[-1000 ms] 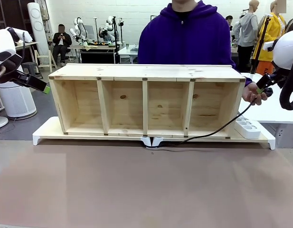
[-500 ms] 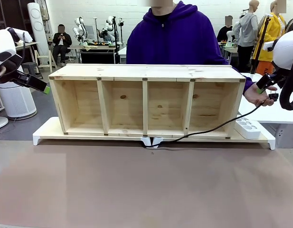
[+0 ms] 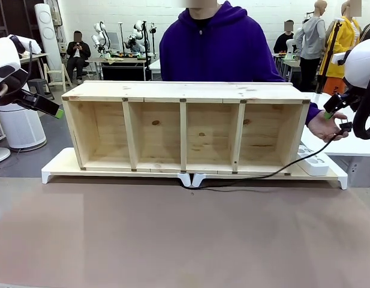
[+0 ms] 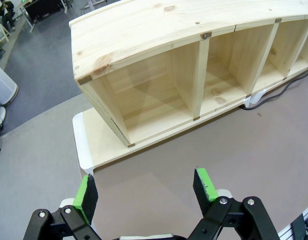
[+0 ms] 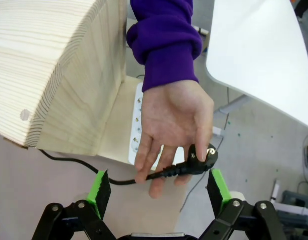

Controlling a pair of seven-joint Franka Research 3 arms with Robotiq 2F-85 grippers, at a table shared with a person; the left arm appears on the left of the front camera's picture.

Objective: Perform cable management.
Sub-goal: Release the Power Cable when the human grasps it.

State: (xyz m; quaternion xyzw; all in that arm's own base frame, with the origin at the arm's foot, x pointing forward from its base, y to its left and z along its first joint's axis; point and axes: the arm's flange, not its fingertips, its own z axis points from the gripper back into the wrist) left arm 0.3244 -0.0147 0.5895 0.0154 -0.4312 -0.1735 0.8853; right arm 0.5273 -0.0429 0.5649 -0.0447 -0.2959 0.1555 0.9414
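Note:
The black cable (image 3: 274, 170) runs from under the middle of the wooden shelf (image 3: 185, 126) along the white base board up to a person's hand (image 3: 326, 126). That hand (image 5: 173, 125) lies palm up and holds the round black plug (image 5: 202, 157) with its fingers. My right gripper (image 5: 158, 192) is open just above the hand, its green pads on either side of the plug and cord (image 5: 74, 162) without touching them. In the front view the right gripper (image 3: 330, 111) hovers at the hand. Far off at the shelf's left end, my left gripper (image 4: 145, 189) is open and empty, as the front view also shows the left gripper (image 3: 53, 110).
A white power strip (image 3: 313, 162) lies on the base board (image 3: 59, 165) at the shelf's right end, under the hand. A white table (image 5: 263, 55) stands to the right. The brown tabletop (image 3: 185, 240) stretches in front of the shelf.
The person's hand with the plug has shifted a little right and down. The cable has sagged lower along the base board. Both arms have stayed about where they were.

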